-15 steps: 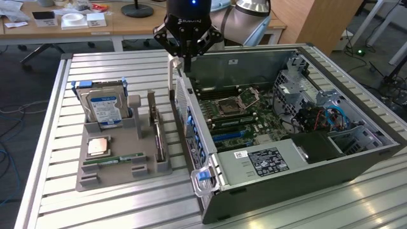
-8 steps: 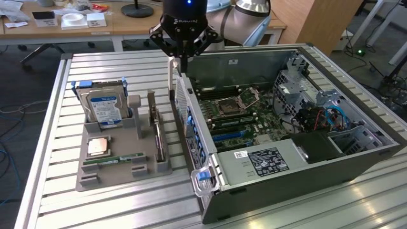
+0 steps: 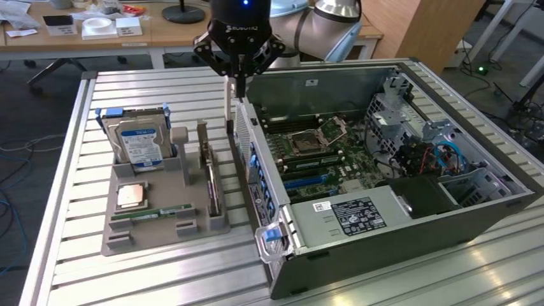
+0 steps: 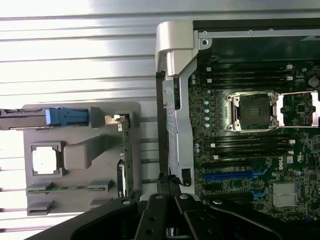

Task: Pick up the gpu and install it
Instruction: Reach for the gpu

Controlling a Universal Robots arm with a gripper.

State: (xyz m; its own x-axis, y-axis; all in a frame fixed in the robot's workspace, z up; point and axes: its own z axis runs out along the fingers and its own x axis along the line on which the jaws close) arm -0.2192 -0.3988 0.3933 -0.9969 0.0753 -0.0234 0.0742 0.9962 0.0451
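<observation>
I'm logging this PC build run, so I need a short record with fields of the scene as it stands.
gripper: shut, nothing seen in its grip, at the rear wall of the computer case
gpu: standing on edge in the gray holder, beside the case, not picked up
hard drive: upright in the holder
case: open, motherboard exposed
surface: slatted metal table

Gripper (image 3: 241,90) closed above open case's (image 3: 383,236) tray-side wall, gpu (image 3: 211,185) on edge in grey tray (image 3: 144,243), hard drive (image 3: 140,143), processor (image 3: 130,196) and memory stick (image 3: 153,212) alongside, slatted table (image 3: 127,280) beneath
</observation>
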